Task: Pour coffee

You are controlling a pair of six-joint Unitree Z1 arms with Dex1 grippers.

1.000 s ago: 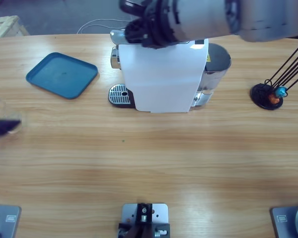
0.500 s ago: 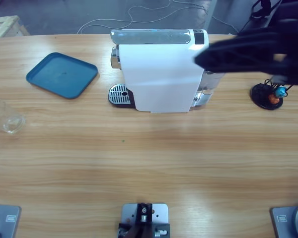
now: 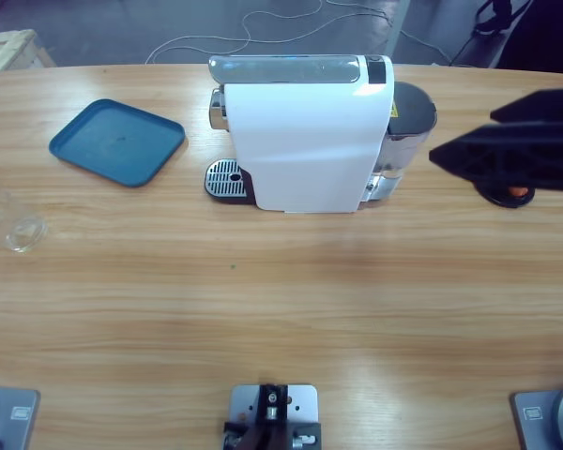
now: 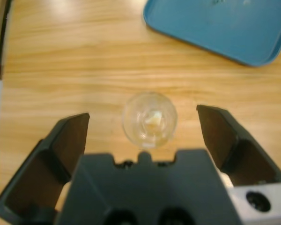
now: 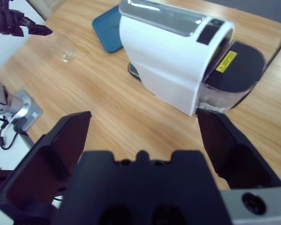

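Note:
A clear glass [image 4: 150,119] stands upright on the wooden table, seen from above between the tips of my left gripper [image 4: 143,117]. The jaws are wide open and touch nothing. The same glass [image 3: 23,234] sits near the table's left edge. It looks empty; the coffee is out of view. The white coffee machine [image 3: 300,141] stands at the back middle, its drip grate [image 3: 225,178] bare. My right gripper [image 5: 143,117] hangs open and empty above the table, looking at the machine [image 5: 178,56]. From above it is a dark shape [image 3: 507,155] right of the machine.
A blue tray [image 3: 117,141] lies at the back left, beyond the glass. A black capsule stand [image 3: 511,192] sits at the right, mostly hidden under the right arm. The machine's dark water tank [image 5: 236,70] is at its rear.
The right arm swung from above the machine away to the right. The left gripper let go of the glass and drew back to the left edge; the glass stayed standing.

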